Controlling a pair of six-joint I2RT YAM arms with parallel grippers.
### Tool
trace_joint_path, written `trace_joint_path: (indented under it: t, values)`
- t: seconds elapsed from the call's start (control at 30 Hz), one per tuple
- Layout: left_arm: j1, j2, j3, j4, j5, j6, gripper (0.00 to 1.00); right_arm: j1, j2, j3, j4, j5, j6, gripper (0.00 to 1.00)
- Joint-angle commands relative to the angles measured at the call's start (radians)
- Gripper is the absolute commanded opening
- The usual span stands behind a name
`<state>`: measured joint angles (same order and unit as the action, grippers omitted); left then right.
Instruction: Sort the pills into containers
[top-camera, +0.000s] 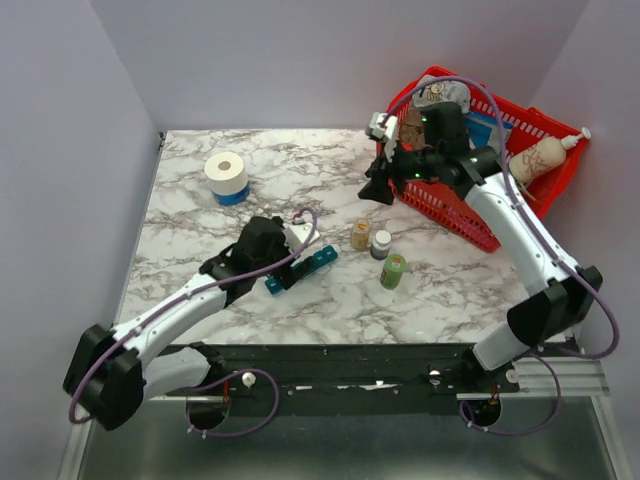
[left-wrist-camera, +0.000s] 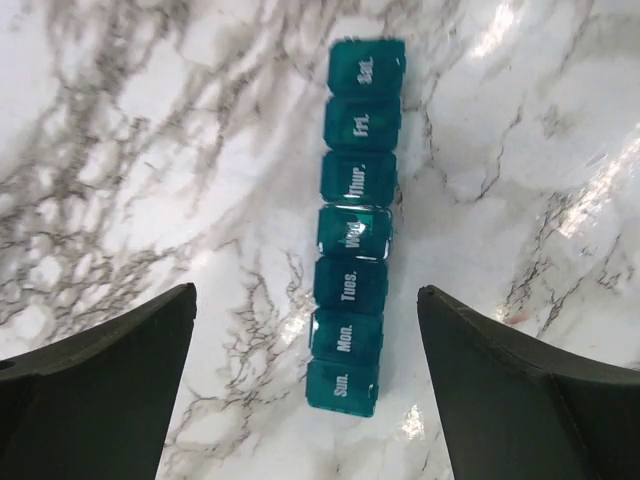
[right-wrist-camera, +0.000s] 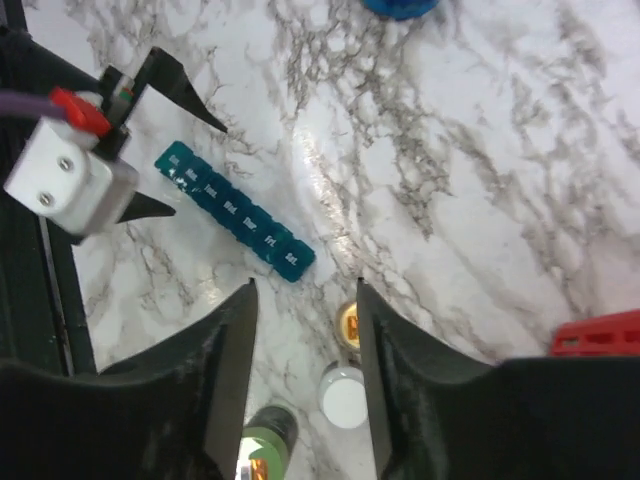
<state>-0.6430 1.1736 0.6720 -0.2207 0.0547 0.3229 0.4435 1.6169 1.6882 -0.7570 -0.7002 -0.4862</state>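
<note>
The teal-blue pill organiser (top-camera: 310, 266) lies on the marble table, its lids marked Sun. to Sat. and all shut. It fills the middle of the left wrist view (left-wrist-camera: 355, 230) and also shows in the right wrist view (right-wrist-camera: 235, 212). My left gripper (left-wrist-camera: 307, 290) is open and empty, hovering with its jaws either side of the Sun./Mon. end (top-camera: 283, 272). My right gripper (top-camera: 376, 190) is open and empty, held high over the table near the basket (right-wrist-camera: 306, 285). Three pill bottles stand right of the organiser: amber-capped (top-camera: 360, 235), white-capped (top-camera: 381, 244) and green (top-camera: 393, 271). No loose pills show.
A red plastic basket (top-camera: 455, 215) with several items stands at the back right, beside the right arm. A white roll on a blue base (top-camera: 226, 177) stands at the back left. The bottles show below the right fingers: amber-capped (right-wrist-camera: 347, 323), white-capped (right-wrist-camera: 343, 395) and green (right-wrist-camera: 262, 445).
</note>
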Motion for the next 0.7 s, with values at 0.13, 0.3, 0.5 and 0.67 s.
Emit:
trace_joint_path:
  t: [0.13, 0.3, 0.5, 0.67]
  values:
    - [0.242, -0.313, 0.096, 0.188, 0.162, -0.402, 0.99, -0.163, -0.34, -0.152, 0.238, 0.028, 0.096, 1.0]
    - [0.293, -0.339, 0.216, 0.15, 0.116, -0.504, 0.99, -0.227, -0.388, -0.156, 0.281, 0.099, 0.394, 1.0]
    - [0.292, -0.367, 0.284, 0.096, 0.105, -0.447, 0.99, -0.227, -0.468, -0.166, 0.308, 0.284, 0.547, 1.0]
    - [0.292, -0.419, 0.261, 0.072, 0.089, -0.421, 0.99, -0.227, -0.512, -0.171, 0.292, 0.367, 0.563, 1.0]
